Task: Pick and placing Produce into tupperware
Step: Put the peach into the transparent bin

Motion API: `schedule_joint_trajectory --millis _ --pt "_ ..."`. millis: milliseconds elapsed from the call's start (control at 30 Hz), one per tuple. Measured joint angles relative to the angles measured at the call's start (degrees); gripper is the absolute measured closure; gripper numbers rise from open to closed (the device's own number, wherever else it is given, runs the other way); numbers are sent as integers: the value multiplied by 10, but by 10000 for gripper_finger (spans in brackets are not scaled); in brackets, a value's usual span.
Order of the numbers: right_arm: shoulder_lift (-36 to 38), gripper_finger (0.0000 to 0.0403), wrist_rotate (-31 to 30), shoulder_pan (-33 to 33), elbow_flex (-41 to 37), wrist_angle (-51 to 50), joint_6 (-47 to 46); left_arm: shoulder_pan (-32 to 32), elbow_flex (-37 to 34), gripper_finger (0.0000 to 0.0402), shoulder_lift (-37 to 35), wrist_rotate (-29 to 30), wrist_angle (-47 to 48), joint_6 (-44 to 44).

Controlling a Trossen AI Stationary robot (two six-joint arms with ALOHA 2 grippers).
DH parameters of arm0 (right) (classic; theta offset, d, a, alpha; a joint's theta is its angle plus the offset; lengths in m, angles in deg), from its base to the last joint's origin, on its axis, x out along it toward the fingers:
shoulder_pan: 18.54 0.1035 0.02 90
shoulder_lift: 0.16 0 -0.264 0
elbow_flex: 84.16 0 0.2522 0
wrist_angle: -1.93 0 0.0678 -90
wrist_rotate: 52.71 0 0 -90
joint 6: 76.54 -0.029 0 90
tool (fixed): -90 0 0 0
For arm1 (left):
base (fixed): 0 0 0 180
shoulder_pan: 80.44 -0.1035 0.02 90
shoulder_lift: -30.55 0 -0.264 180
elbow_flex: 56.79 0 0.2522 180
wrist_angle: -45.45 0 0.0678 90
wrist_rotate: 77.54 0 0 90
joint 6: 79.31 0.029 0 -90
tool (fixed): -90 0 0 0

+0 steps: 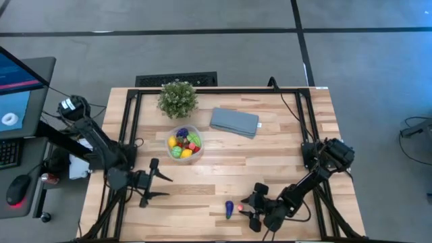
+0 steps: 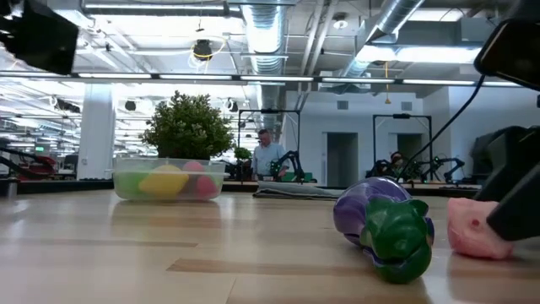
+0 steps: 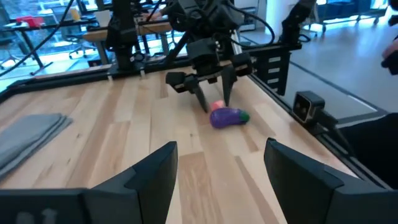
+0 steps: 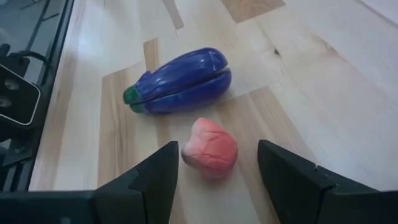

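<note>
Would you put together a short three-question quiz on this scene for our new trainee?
1. True or false: the pink piece lies between the open fingers of the right gripper.
2. Which piece lies beside it? A) purple eggplant B) yellow lemon
3. Fill in: the left gripper is ____.

Key: 1 true; 2 A; 3 open, holding nothing, apart from the tupperware.
</note>
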State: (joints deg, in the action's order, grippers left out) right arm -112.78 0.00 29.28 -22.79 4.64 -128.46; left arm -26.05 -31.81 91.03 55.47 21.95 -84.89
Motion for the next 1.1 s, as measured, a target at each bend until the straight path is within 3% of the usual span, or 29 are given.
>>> schedule_joint_trajectory --millis 300,767,1100 --pt "-1 164 21 -14 6 7 29 42 0 171 44 68 0 -49" --pt "-2 264 32 -18 7 8 30 49 0 171 45 70 -14 -47" --pt "-2 265 31 -17 7 7 36 49 0 171 45 70 -14 -46"
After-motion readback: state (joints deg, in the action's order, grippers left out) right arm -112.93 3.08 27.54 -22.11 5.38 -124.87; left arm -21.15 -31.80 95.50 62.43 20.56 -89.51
